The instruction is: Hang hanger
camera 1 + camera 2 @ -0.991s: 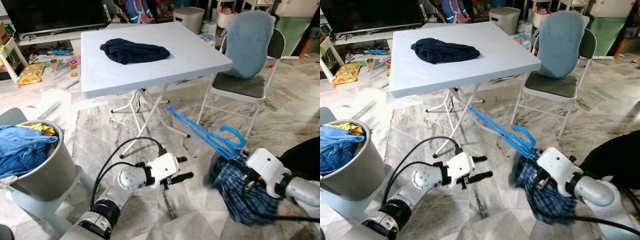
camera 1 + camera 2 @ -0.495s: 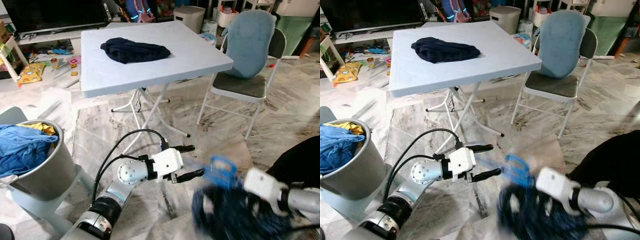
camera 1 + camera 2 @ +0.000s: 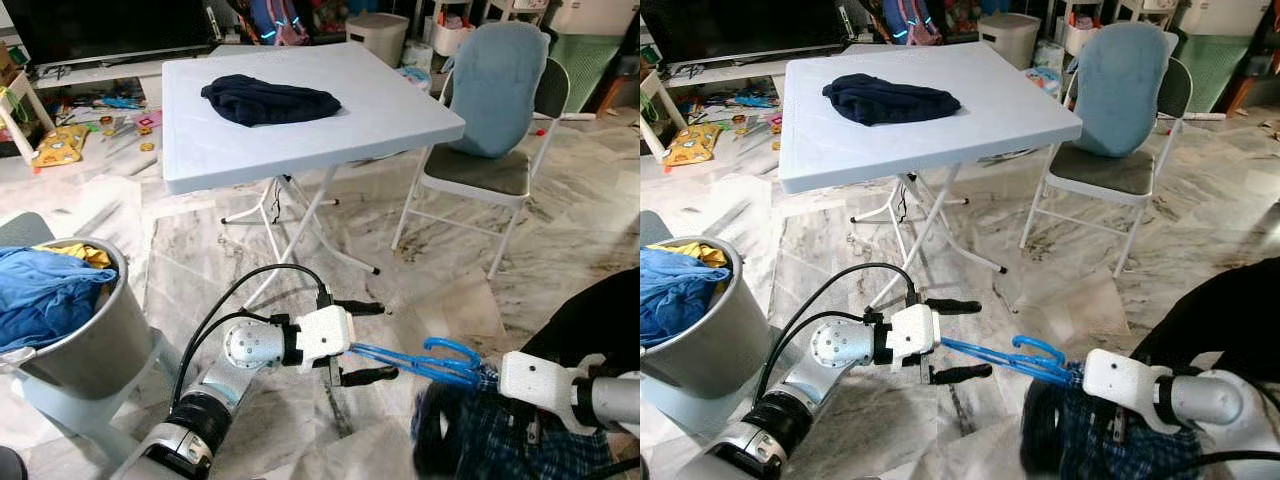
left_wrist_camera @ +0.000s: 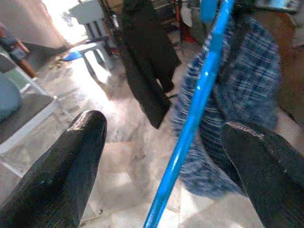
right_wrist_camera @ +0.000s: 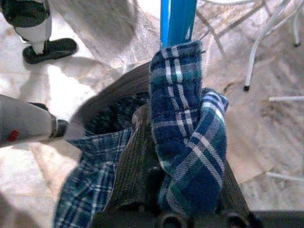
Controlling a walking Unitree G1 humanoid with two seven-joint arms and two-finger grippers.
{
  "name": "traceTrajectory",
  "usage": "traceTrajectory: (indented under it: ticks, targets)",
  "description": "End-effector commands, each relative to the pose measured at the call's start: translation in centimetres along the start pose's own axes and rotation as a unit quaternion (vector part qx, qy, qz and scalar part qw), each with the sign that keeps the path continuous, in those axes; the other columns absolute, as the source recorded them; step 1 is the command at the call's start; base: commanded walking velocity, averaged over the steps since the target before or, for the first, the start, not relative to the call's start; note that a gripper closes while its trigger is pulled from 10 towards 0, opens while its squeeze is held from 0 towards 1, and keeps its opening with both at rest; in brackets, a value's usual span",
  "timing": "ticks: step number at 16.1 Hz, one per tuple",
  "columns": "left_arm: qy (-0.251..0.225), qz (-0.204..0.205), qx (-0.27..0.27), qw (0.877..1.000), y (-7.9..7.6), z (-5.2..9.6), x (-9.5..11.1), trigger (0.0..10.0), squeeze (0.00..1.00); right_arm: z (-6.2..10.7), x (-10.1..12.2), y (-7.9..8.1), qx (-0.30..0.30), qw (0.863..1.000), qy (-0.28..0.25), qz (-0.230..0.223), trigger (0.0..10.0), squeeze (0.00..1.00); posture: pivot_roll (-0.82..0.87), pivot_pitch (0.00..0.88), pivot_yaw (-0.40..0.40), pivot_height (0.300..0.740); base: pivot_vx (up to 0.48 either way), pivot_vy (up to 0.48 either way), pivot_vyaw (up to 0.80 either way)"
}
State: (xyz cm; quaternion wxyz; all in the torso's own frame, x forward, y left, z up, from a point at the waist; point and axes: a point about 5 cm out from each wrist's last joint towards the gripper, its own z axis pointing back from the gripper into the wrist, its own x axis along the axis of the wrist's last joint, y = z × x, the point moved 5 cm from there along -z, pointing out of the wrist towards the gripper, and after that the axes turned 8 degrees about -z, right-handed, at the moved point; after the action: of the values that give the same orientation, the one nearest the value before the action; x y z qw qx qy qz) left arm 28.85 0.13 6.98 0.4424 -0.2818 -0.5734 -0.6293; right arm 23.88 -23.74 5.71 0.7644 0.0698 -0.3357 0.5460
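Left eye view puts my left gripper (image 3: pixel 362 341) high over the marble floor (image 3: pixel 440 270), at about 6 o'clock from the white folding table (image 3: pixel 300 110). Its arm reaches in from 7 o'clock, forearm raised and wrist turned so one black finger sits above the other. The fingers are spread wide, and the blue hanger (image 3: pixel 420 362) runs into the gap between them — I cannot tell whether it touches either one. Left wrist view confirms it: the hanger's blue bar (image 4: pixel 197 114) crosses between the two black fingertips (image 4: pixel 71 166) with floor showing on both sides.

My right gripper (image 3: pixel 525 378) comes in from 4 o'clock, arm nearly level, holding the hanger's far end with a blue plaid shirt (image 3: pixel 490 440) bunched around it. Right wrist view shows the plaid cloth (image 5: pixel 183 137) wrapped over the fingers — clamped on the cloth and the hanger beneath, as far as I can see.

A dark garment (image 3: pixel 268 102) lies on the table, a blue-cushioned chair (image 3: pixel 490 110) stands at 2 o'clock, and a metal bucket (image 3: pixel 90 340) of blue laundry at 9 o'clock.
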Motion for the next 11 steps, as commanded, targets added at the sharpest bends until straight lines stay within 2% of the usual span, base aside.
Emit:
traceTrajectory:
  ticks: [1,3,5,6,7,8,11]
  targets:
    - [0.011,-0.008,-0.022,1.000,-0.2,0.2,-0.3,10.0,1.00,0.8,-0.1,-0.8,-0.004,1.000,0.007,0.023,10.0,0.00,-0.02,0.000,-0.010,0.740,0.000,0.000,0.00]
    - [0.020,-0.015,-0.025,0.999,0.1,0.5,-0.6,10.0,1.00,0.9,0.1,-0.9,-0.003,0.999,0.003,0.033,10.0,0.00,-0.02,0.000,-0.009,0.740,0.000,0.000,0.00]
    - [0.046,-0.028,-0.049,0.997,0.0,1.3,-1.4,10.0,0.00,1.5,0.9,-0.4,0.022,0.999,-0.010,0.040,10.0,0.00,-0.02,0.000,-0.004,0.740,0.000,0.000,0.00]
    - [0.051,-0.019,-0.050,0.997,0.1,1.5,-1.6,8.2,0.00,1.9,0.9,-0.1,0.038,0.998,-0.008,0.043,10.0,0.00,-0.02,0.000,-0.002,0.740,0.000,0.000,0.00]
    - [0.051,-0.017,-0.051,0.997,0.1,1.6,-1.7,5.9,0.00,2.0,0.9,0.0,0.040,0.998,-0.009,0.043,10.0,0.00,-0.02,0.000,-0.001,0.740,0.000,0.000,0.00]
    - [0.051,-0.014,-0.054,0.997,0.1,1.5,-1.7,0.0,0.00,2.3,1.4,-0.1,0.043,0.998,-0.015,0.045,10.0,0.00,-0.02,0.000,0.000,0.740,0.000,0.000,0.00]
    - [0.043,-0.012,-0.063,0.997,-0.4,0.9,-1.6,0.0,0.00,2.4,2.9,-0.5,0.040,0.997,-0.037,0.052,10.0,0.00,-0.02,0.000,0.001,0.740,0.000,0.000,0.00]
